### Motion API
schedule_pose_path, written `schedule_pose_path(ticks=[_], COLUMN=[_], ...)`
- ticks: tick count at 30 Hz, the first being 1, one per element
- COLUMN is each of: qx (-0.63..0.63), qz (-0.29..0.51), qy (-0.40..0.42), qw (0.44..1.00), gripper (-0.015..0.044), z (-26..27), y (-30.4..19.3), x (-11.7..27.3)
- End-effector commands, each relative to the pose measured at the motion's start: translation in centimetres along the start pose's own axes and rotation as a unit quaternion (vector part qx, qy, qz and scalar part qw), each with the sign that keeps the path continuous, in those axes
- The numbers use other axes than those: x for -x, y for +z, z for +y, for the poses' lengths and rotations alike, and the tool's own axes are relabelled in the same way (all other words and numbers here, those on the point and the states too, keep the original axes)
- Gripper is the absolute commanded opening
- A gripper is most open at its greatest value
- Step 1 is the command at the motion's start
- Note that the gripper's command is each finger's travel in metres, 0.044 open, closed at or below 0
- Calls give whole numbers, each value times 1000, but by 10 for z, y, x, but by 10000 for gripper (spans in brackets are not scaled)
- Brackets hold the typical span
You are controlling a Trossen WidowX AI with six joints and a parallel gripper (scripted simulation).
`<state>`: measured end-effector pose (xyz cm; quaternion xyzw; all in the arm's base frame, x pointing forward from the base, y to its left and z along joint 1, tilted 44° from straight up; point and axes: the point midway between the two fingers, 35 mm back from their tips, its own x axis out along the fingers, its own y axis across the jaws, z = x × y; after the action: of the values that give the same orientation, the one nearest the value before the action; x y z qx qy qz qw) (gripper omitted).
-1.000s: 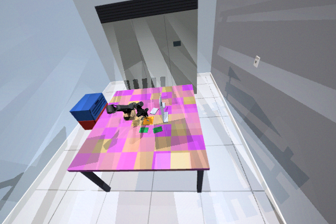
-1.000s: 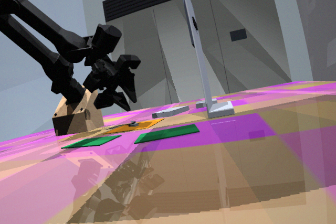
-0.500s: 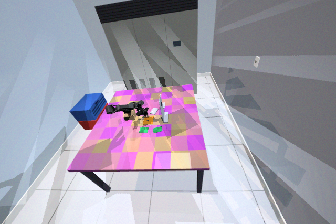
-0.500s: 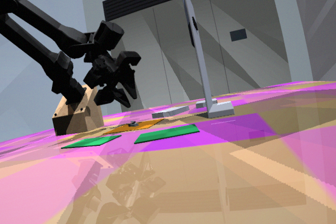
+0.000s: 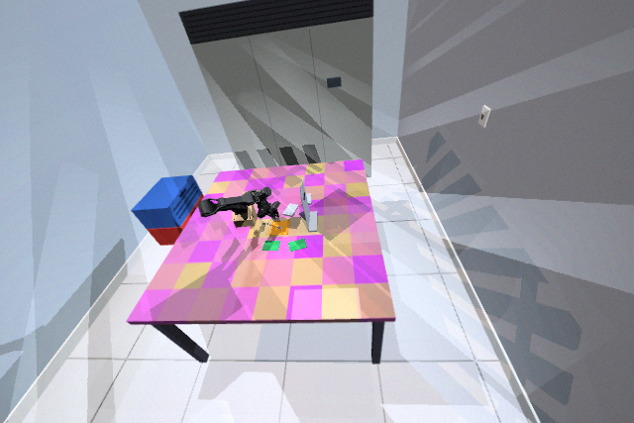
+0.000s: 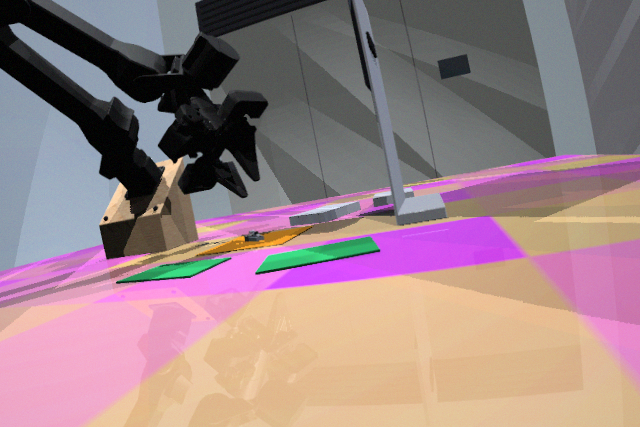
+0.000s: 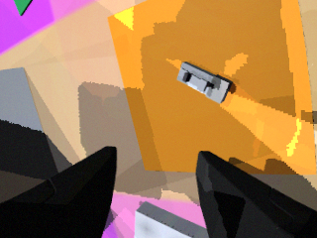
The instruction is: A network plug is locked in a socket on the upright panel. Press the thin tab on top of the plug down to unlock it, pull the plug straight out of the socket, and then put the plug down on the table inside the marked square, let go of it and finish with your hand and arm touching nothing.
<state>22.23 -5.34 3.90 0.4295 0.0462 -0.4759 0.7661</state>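
The small grey plug (image 6: 253, 236) (image 7: 203, 81) lies on the orange marked square (image 5: 284, 224) (image 6: 293, 234) (image 7: 165, 144), well inside its edges in the wrist view. My gripper (image 6: 250, 188) (image 7: 157, 160) is open and empty, with its fingers part-way apart. It hangs above the table, clear of the plug, and touches nothing that I can see. The thin upright panel (image 5: 305, 208) (image 6: 385, 138) stands to the right of the gripper. No plug shows standing out from it; its socket face is seen nearly edge-on.
Two flat green pieces (image 5: 270, 245) (image 5: 297, 245) (image 6: 175, 269) (image 6: 321, 254) lie in front of the orange square. A pale flat block (image 5: 290, 209) (image 6: 325, 213) (image 7: 165, 224) lies behind it, left of the panel. The panel's grey foot (image 6: 421, 209) rests on the table.
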Motion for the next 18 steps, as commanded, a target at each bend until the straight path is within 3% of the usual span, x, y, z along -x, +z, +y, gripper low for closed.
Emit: schedule_pose_path(ticks=[1, 18], qx=[-5, -5], qz=[-1, -3], qy=[3, 3], qw=[1000, 1000], gripper=[156, 156], z=[4, 10], y=[0, 1], x=[3, 15])
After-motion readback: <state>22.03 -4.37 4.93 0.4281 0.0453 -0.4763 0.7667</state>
